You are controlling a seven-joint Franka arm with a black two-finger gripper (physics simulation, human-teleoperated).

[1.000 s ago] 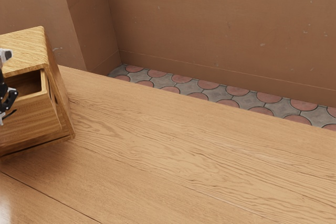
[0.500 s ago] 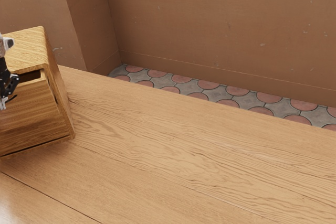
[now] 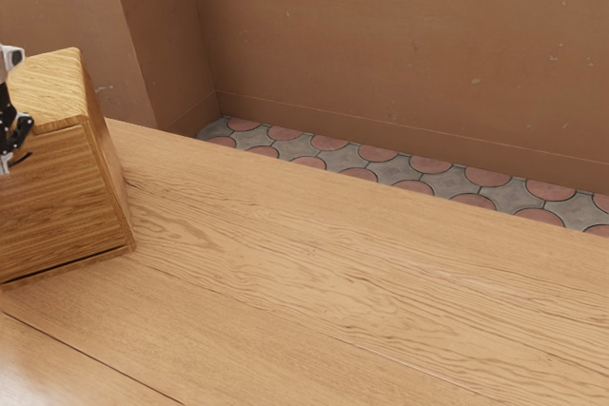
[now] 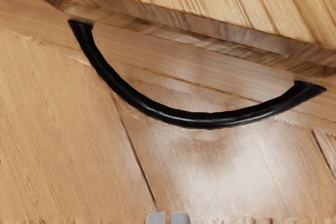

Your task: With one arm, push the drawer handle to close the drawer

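The drawer (image 3: 52,202) is at the exterior view's left side, inside the wooden cabinet (image 3: 55,92) that stands on the worktop (image 3: 333,254). Its front looks level with the cabinet frame, and I see no opening above it. So I judge that the push is finished, or almost finished. A very small remaining gap I cannot exclude from this angle.

My gripper (image 3: 5,168) is at the same side, by the upper part of the drawer front. In the wrist view the fingers (image 4: 179,217) are together, with hardly any space between them and nothing held there, so I consider them closed. The handle (image 4: 199,120) is a black bow, fixed at its two ends and curving out from the front. If the fingers touch it, I cannot tell.

I expect the drawer to be light and stiff, and to slide easily along its own direction. The handle seems hard and smooth; closed fingers could slip off its round surface if I push at an angle. For a last check I would press softly at the middle of the bow, straight toward the cabinet, without gripping. Too much force could move the whole cabinet over the worktop. After this, I should back away straight, so that nothing hooks the handle and pulls the drawer out.
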